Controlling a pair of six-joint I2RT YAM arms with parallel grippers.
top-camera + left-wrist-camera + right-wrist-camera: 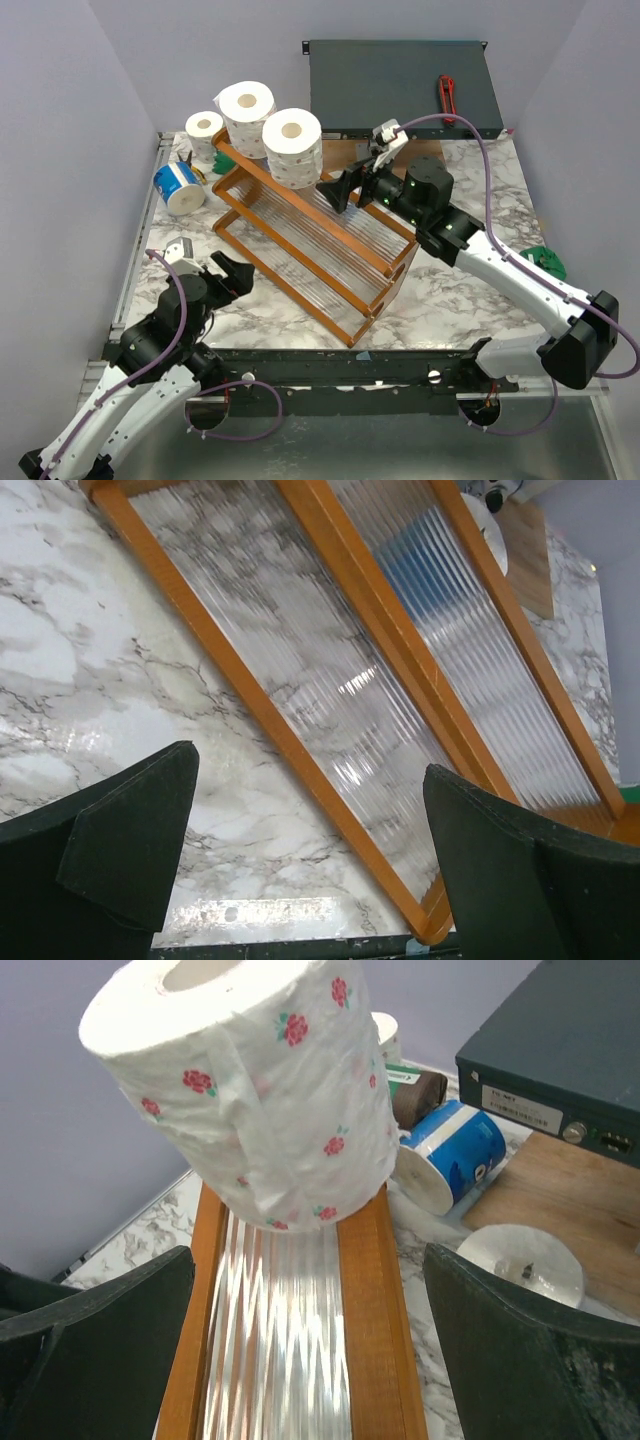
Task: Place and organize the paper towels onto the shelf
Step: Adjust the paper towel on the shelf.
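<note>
The shelf (330, 255) lies diagonally across the marble table. Two flower-printed white paper towels stand at its far-left end, one (246, 112) behind the other (293, 146). A smaller white roll (204, 127) and a blue-wrapped roll (180, 187) rest on the table beside that end. My right gripper (350, 178) hovers open over the top tier (370, 1300). The nearer flower-printed roll (250, 1090) stands just ahead of its empty jaws (310, 1310). My left gripper (230, 277) is open and empty over the table by the shelf's lowest rail (250, 690).
A dark grey metal box (400, 85) with a red-handled tool (447, 95) on it sits at the back. A wooden board (540, 1180) with a clear round object (520, 1265) lies before it. A green item (548, 262) lies at the right edge.
</note>
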